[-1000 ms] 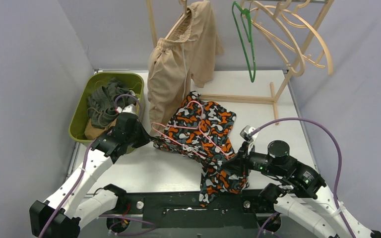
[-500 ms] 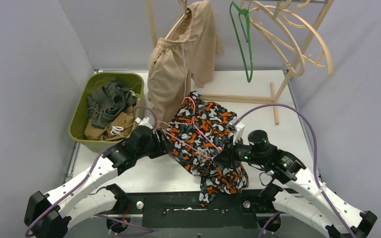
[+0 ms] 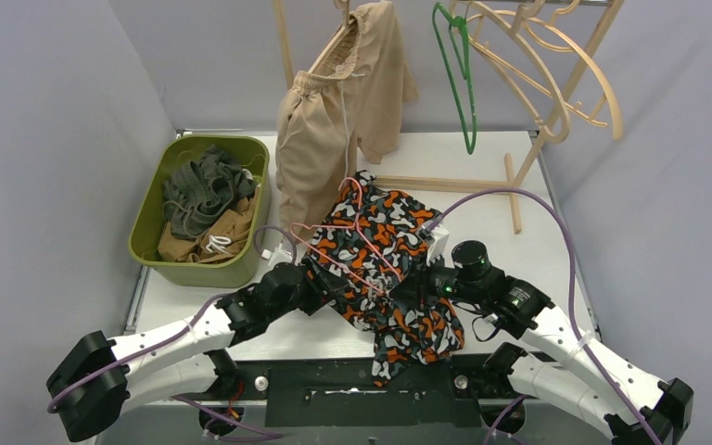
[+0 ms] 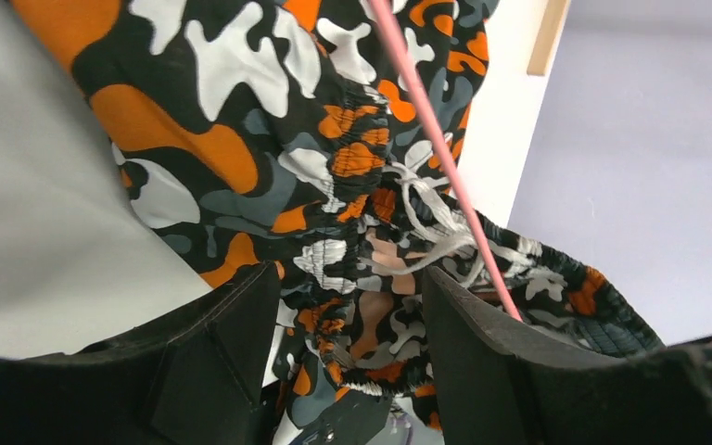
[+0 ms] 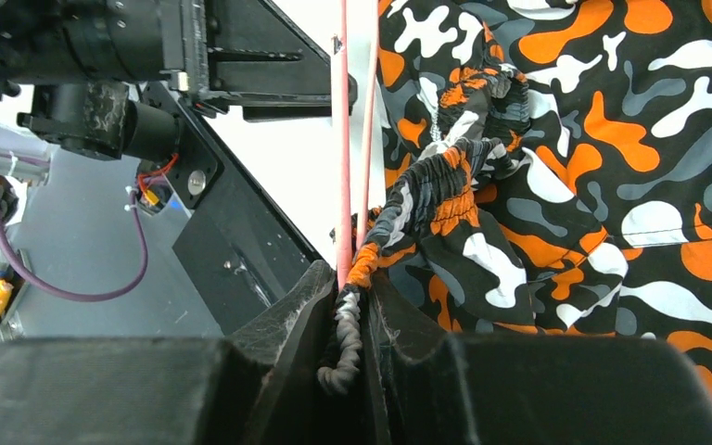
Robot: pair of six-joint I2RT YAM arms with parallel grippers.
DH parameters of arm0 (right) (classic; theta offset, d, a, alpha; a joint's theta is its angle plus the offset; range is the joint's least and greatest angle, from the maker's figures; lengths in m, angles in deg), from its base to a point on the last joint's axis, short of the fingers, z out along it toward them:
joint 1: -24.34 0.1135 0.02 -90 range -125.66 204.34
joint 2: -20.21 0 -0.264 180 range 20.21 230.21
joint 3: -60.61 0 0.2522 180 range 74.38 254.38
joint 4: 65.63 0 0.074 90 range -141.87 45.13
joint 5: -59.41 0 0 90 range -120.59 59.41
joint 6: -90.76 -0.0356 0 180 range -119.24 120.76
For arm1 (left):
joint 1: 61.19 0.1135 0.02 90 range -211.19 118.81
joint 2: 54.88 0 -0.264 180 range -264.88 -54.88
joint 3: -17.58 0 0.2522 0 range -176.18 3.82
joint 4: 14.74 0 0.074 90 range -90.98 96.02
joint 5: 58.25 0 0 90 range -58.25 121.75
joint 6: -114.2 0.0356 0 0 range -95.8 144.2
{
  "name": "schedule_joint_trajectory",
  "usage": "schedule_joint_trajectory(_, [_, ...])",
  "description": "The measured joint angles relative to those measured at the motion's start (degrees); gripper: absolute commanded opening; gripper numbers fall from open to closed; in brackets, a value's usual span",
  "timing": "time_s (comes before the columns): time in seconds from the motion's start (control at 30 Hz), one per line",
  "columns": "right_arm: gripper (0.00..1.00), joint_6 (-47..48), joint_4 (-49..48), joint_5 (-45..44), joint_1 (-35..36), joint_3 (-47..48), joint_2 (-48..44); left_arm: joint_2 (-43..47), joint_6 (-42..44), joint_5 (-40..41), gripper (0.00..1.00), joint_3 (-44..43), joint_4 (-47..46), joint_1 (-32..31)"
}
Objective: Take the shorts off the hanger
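Observation:
The orange-black-grey camouflage shorts [image 3: 382, 243] lie bunched in the middle of the table, still threaded on a thin pink hanger [image 3: 348, 230]. My left gripper [image 3: 312, 278] is at their left edge and stands open, with the gathered waistband [image 4: 352, 167] and white drawstring between its fingers [image 4: 232, 324]. The pink hanger wire [image 4: 426, 130] runs past the right finger. My right gripper [image 3: 419, 286] is shut on the waistband edge [image 5: 431, 185], holding that side off the table, and the pink hanger wire [image 5: 341, 139] passes right beside its jaws.
Beige shorts [image 3: 329, 130] hang on a wooden hanger from the rack [image 3: 556, 102] at the back, next to a green hanger [image 3: 459, 74] and bare wooden hangers. A green bin [image 3: 144, 243] at the left holds olive shorts [image 3: 199, 190] and brown shorts [image 3: 232, 232].
My left gripper has opened and moved right, onto the shorts' waistband. The right gripper has carried its side down and leftward, bunching the camouflage shorts.

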Motion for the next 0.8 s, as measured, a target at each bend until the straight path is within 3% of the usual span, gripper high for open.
schedule_joint_trajectory(0.33, [0.0, -0.79, -1.22, 0.02, 0.0, -0.44, -0.02, -0.87, -6.51, 1.73, 0.56, 0.7, -6.05, -0.24])
schedule_joint_trajectory(0.6, [0.0, -1.03, -2.32, 0.94, 0.0, -0.46, 0.46, 4.31, -13.9, 5.11, 0.53, 3.06, -8.94, -2.23])
schedule_joint_trajectory(0.8, [0.0, -2.23, -4.39, 3.91, 0.42, -1.07, 0.35, -1.77, -16.85, 6.25, 0.48, 4.13, -12.68, -2.23])
